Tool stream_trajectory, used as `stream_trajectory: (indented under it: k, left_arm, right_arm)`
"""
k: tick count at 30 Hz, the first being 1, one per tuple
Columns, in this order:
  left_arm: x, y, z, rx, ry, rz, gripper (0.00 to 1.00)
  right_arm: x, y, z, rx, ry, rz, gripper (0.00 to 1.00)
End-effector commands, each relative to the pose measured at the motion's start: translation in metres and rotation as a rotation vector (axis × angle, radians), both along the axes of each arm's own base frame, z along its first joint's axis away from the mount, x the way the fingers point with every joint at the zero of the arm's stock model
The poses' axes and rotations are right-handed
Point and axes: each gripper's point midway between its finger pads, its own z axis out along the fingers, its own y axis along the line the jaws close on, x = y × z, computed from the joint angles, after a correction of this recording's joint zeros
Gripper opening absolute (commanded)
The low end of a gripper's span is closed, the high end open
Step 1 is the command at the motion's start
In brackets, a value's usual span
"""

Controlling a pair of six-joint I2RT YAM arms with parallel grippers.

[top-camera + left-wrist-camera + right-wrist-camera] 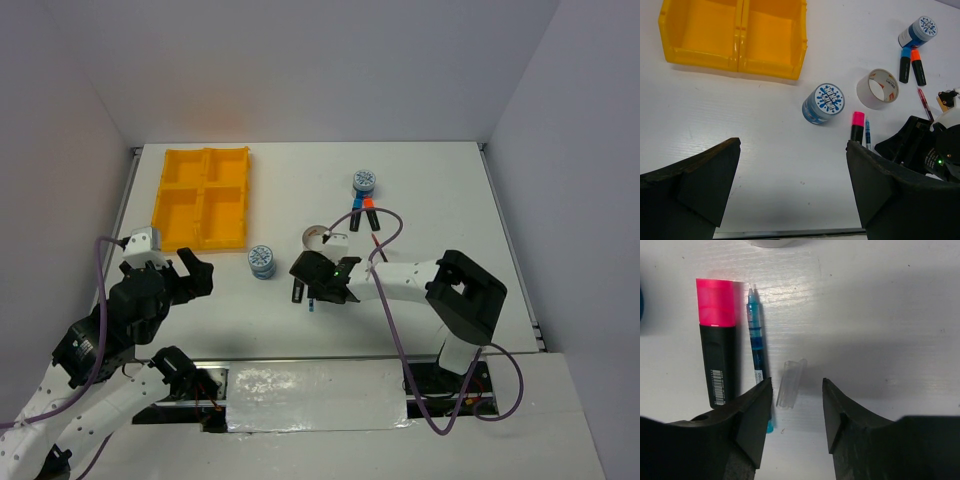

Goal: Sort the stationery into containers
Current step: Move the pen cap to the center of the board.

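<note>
Left gripper (792,145): nearest, at the table's (430,200) 8 o'clock; jaws spread as wide as they go, nothing between them.
Right gripper (795,400): low over the table near its middle; jaws partly apart, one on each side of a clear cap, gripping nothing.
Clear cap (790,383): small see-through tube lying flat between the right fingers, a gap on either side.
Teal pen (757,347): at the cap's 10 o'clock in the right wrist view, tip toward 12, partly hidden by a finger.
Pink-capped highlighter (716,347): just beside the pen at its 9 o'clock, parallel, cap toward 12.
Near tub: blue-white, upright on the table at the tray's 5 o'clock, apart from it.
Tape ring (877,88): silver-grey, at that tub's 2 o'clock.
Red pen (925,103): at the ring's 3 o'clock.
Blue-capped highlighter (904,65), orange-capped highlighter (917,67): side by side at the ring's 1 o'clock.
Far tub: just beyond their caps, at 12.
Yellow tray (215,240): four compartments, at the table's 10 o'clock corner.
</note>
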Motion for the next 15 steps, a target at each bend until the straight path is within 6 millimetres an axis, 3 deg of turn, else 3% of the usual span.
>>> stream_trajectory:
  k: [1,15]
  left_arm:
    - [0.004,-0.002,0.005,0.009,-0.021,-0.007,0.99]
    - [0.004,-0.001,0.004,0.008,-0.021,-0.003,0.99]
  right_arm:
    - [0.004,0.004,-0.003,0.002,-0.019,-0.001,0.50]
    - [-0.003,0.011,-0.014,-0.017,0.017,0.096,0.47]
